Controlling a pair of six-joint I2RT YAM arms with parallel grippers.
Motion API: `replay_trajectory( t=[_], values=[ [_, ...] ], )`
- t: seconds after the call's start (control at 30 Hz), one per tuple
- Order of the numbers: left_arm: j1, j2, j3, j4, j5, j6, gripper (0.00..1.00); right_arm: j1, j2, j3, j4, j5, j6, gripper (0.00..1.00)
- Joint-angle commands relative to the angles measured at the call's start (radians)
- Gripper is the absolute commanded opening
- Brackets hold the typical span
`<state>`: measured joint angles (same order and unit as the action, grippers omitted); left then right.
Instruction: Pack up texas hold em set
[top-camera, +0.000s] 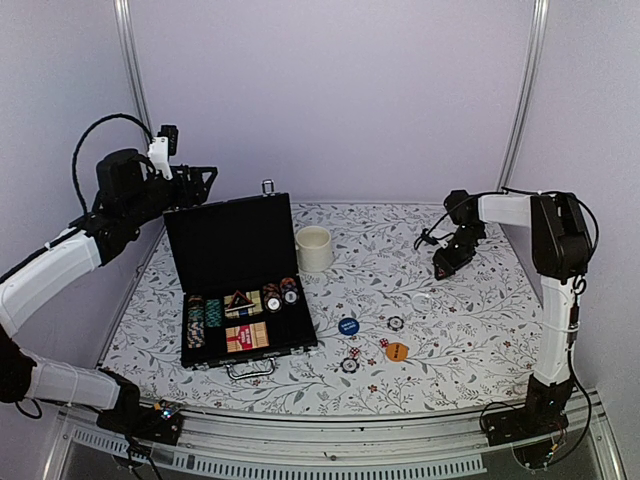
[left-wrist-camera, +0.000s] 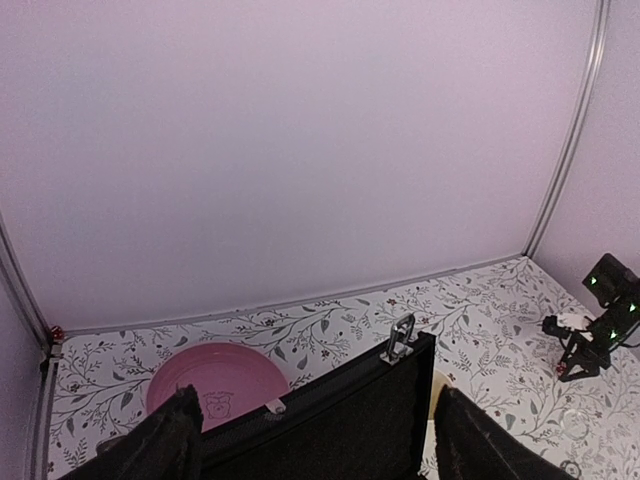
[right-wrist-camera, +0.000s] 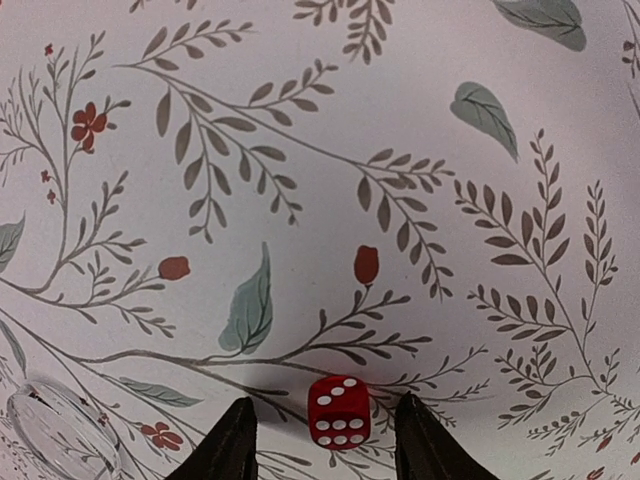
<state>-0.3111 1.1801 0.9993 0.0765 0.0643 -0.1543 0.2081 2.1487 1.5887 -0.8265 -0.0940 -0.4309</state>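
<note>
— While the case (top-camera: 295, 328) lies open at the left of the top view, what is the left arm (top-camera: 130, 190) doing?
— It's up at the lid (top-camera: 232, 245). The left jaws are spread wide at the lid's top edge, pinching nothing I can see. Chips (top-camera: 203, 322) and a red deck (top-camera: 245, 337) sit in the tray.
— And if that arm nudges the lid?
— I'd expect it to drop shut on a half-packed case, or shove the case across the worktop (top-camera: 470, 330).
— Moving right?
— The mug (top-camera: 314, 248) is just beside the case. Then loose pieces at lower centre: a blue button (top-camera: 348, 326), an orange button (top-camera: 397, 351), loose chips (top-camera: 396, 322) and small dice (top-camera: 353, 351).
— The right arm (top-camera: 455, 245)?
— At the right, low over the worktop. Its wrist view shows a red die (right-wrist-camera: 338, 410) between the right jaws, which stand open with a gap on either side.
— The risk there?
— The die is small and hard. If one finger meets it first, it may skid or pop out and roll off. A clear round piece (right-wrist-camera: 55, 430) at lower left of that view could be knocked too.
</note>
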Motion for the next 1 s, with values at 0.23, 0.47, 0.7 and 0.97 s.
replay_trajectory(
  t=[0.23, 0.47, 0.7, 0.97],
  values=[
    [0.001, 0.005, 0.01, 0.003, 0.009, -0.001, 0.8, -0.02, 0.043, 0.024, 0.007, -0.014, -0.004, 0.24],
    [-0.001, 0.007, 0.01, 0.003, 0.011, -0.002, 0.8, -0.019, 0.054, 0.026, 0.027, -0.024, -0.015, 0.23],
    [0.001, 0.009, 0.01, 0.003, 0.012, -0.002, 0.8, -0.02, 0.065, 0.027, 0.035, -0.036, -0.031, 0.21],
    [0.0, 0.012, 0.011, 0.004, 0.014, -0.002, 0.8, -0.02, 0.05, 0.016, 0.022, -0.035, -0.023, 0.1]
  ],
)
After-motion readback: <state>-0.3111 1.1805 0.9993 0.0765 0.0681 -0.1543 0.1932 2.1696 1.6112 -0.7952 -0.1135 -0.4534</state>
